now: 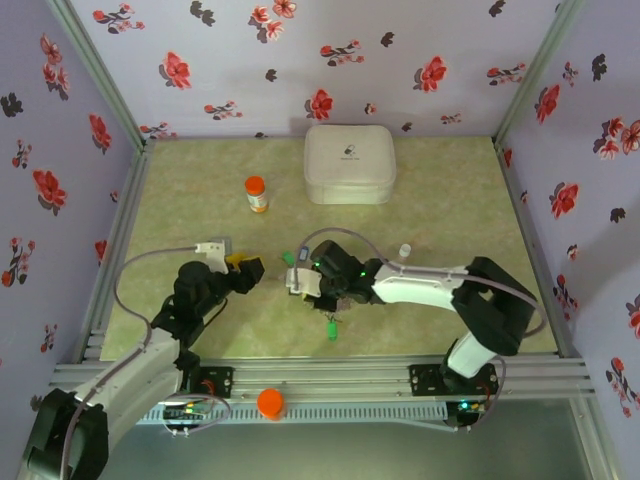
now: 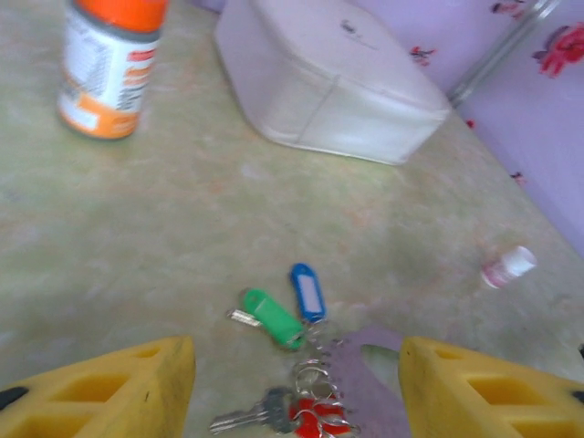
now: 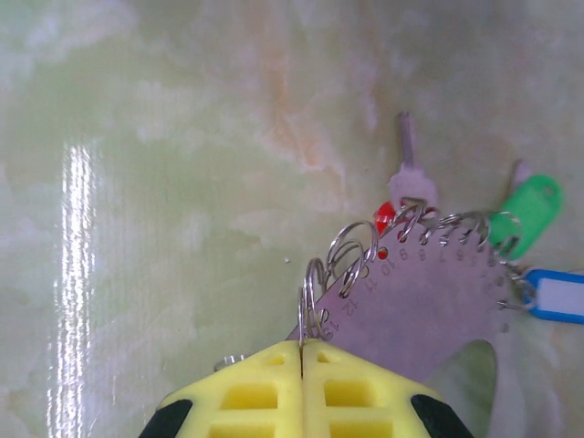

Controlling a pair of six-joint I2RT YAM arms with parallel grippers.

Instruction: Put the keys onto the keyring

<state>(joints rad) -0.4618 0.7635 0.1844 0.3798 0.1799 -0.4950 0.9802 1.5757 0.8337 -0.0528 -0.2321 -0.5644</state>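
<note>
Two claws meet over the middle of the pale green marbled counter (image 1: 200, 200), where the flat grey crescent-shaped metal keyring (image 3: 420, 301) lies with small silver wire loops strung along its numbered edge. The right claw (image 3: 301, 351) is pressed fully shut, and one of those loops appears pinched in the seam between its yellow fingers, so it has the keyring by its rim. The left claw (image 2: 297, 365) stands about half open with nothing in it, facing the bunch from just beside it. Several tiny silver keys already hang from the loops: one with a red plastic tag (image 3: 385, 216), one with a green tag (image 3: 529, 210) and one with a blue tag (image 3: 557, 297). Another green-tagged key (image 1: 331, 327) hangs from the loops near the right arm, so the task looks partly done. To do this step well, I judge the right claw should hold its pinch firm and low, so the plate does not swing. The left claw should close on a key's tag, not its thin blade, and bring its hole squarely to a free loop. A slipping loop is the main risk.
</note>
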